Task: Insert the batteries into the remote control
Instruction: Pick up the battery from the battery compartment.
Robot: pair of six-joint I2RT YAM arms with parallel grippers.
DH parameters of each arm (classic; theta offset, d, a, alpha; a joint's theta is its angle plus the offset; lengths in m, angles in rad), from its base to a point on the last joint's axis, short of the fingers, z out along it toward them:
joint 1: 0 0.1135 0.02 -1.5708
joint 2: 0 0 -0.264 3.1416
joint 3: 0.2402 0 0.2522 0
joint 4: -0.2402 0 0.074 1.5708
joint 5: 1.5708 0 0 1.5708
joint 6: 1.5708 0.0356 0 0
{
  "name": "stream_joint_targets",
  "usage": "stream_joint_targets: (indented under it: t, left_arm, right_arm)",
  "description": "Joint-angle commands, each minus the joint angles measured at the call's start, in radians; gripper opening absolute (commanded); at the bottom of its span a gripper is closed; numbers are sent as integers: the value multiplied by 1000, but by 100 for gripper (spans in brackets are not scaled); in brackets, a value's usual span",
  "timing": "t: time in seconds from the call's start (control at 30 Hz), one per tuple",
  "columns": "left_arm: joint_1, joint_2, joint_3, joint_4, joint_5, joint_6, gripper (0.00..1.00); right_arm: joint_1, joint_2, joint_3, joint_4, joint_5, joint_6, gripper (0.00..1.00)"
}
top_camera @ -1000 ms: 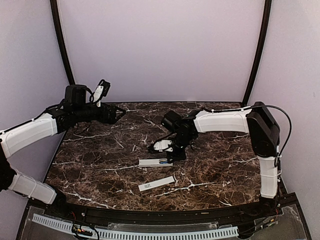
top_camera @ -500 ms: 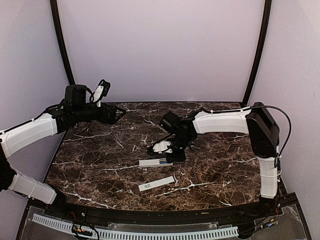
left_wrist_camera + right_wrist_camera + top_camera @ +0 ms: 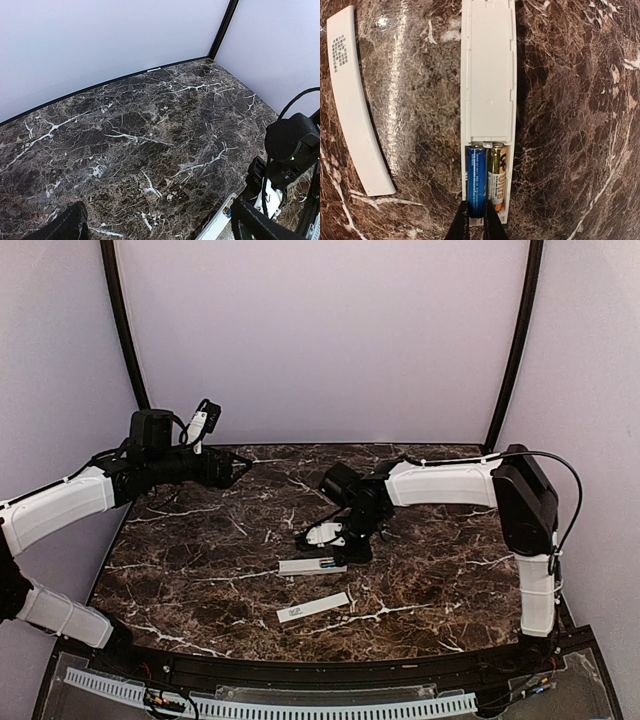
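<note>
The white remote control (image 3: 487,75) lies on the marble with its slot open toward me. In the slot sit a blue battery (image 3: 476,177) and a gold battery (image 3: 496,175) side by side. My right gripper (image 3: 477,222) has its fingertips (image 3: 464,225) closed around the near end of the blue battery. In the top view the remote (image 3: 305,566) lies mid-table with the right gripper (image 3: 345,552) at its right end. My left gripper (image 3: 236,468) hovers open and empty at the far left; its fingers (image 3: 70,226) are spread wide. The remote's end (image 3: 216,227) shows at the bottom of the left wrist view.
A thin flat white strip with a small dark label (image 3: 355,105) lies in front of the remote, nearer the front edge in the top view (image 3: 313,607). Walls enclose the table behind and on both sides. The right arm (image 3: 292,145) fills the right edge of the left wrist view.
The right gripper and wrist have shifted slightly to the left at the remote's end. The left arm has not moved.
</note>
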Motion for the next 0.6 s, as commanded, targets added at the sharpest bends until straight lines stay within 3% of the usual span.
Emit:
stream_joint_targets:
  t: [0.0, 0.37, 0.57]
  left_arm:
    - [5, -8, -2, 2, 14, 3, 99]
    - [5, -12, -3, 2, 17, 2, 99]
    - [5, -12, -3, 1, 17, 2, 99]
  right_arm:
    - [7, -40, 21, -37, 13, 12, 0]
    - [-3, -127, -13, -79, 14, 68, 0]
    - [-4, -218, -142, -160, -31, 231, 0]
